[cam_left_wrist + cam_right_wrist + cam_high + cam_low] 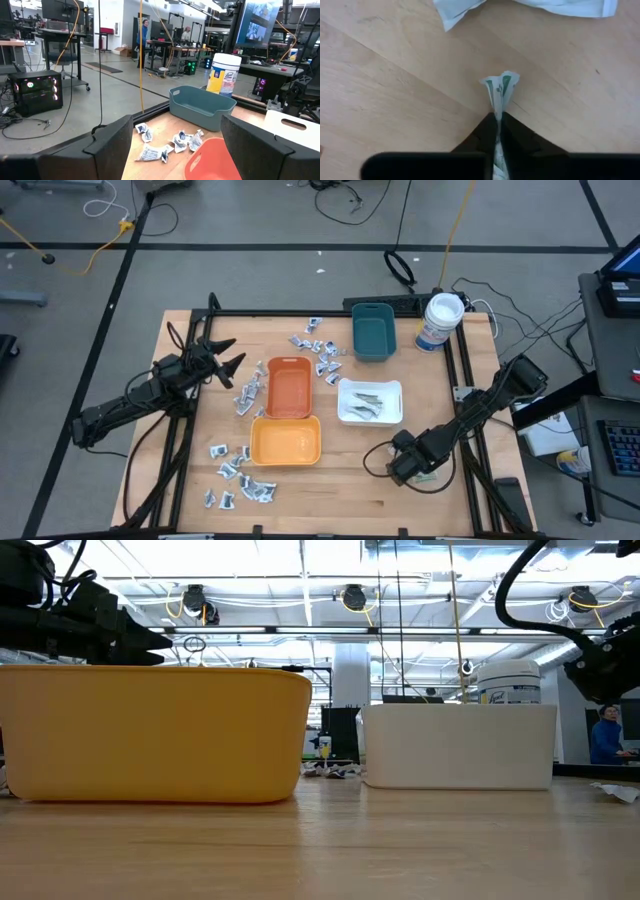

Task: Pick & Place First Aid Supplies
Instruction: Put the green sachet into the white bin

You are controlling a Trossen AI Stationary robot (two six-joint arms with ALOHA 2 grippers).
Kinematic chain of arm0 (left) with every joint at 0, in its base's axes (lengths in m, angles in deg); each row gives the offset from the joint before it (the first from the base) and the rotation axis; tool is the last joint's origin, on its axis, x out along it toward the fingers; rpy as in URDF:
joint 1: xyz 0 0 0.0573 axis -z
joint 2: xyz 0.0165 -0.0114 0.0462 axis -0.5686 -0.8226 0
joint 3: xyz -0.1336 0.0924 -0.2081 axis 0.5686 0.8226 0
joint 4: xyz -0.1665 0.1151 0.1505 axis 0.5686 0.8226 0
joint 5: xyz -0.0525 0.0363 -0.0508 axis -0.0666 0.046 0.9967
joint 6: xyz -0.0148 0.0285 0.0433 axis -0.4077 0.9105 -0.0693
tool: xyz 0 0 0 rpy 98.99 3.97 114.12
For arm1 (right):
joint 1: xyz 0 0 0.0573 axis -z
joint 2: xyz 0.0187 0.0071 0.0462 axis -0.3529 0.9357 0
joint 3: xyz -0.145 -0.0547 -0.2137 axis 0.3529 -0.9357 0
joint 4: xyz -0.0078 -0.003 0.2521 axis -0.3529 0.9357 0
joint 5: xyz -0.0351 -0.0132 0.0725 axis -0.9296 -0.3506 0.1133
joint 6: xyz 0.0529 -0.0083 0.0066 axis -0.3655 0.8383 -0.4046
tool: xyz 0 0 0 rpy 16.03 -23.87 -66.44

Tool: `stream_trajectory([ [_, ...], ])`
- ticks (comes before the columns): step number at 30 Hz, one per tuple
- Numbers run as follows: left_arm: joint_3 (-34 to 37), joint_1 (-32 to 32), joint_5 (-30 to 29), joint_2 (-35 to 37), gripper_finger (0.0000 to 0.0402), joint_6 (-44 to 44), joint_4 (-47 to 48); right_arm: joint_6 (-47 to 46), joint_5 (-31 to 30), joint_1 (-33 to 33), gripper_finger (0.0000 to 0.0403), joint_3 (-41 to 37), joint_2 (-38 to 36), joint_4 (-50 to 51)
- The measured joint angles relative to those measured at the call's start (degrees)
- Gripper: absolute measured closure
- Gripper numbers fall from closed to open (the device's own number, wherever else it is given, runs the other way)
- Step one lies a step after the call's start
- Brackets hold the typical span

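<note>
Right wrist view: strip [500, 90] between end effector [498, 131] fingers.

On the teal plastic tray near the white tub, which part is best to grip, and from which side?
Probably its thin upright rim: the teal plastic tray sits open-topped and flat on the table, so come straight down with one finger inside and one outside. The long wall facing the scattered sachets looks unobstructed.

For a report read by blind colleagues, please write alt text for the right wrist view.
The right pincer is shut on a slim green-white strip, pinching it upright just above the pale wooden table. Another crumpled white packet lies on the table beyond it, partly cut off by the picture's edge.
</note>
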Motion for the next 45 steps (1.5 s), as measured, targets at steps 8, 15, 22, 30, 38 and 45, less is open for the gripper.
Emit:
stream_trajectory([
  [8,0.0,-0.02,0.0,0.0,0.0094,0.0,0.0,8.17,-0.22,0.91,0.0398,5.46,-0.09,9.01],
  [15,0.0,-0.02,0.0,0.0,0.0094,0.02,0.0,18.55,-0.14,2.9,0.0397,12.61,-0.09,19.83],
  [22,0.0,-0.02,0.0,0.01,0.0094,0.02,0.0,28.87,-0.25,5.11,0.0399,18.57,-0.12,26.34],
  [30,0.0,-0.02,-0.02,-0.01,0.0094,0.03,0.0,44.99,-2.02,12.42,0.04,23.1,-0.12,28.93],
  [38,0.0,-0.02,-0.02,0.0,0.0093,0.0,0.0,58.98,-5.02,23.88,0.0398,26.01,-0.12,30.68],
  [45,0.0,0.0,-0.02,0.01,0.0094,0.04,0.0,68.37,-5.09,33.36,0.0397,26.06,1.18,30.61],
])
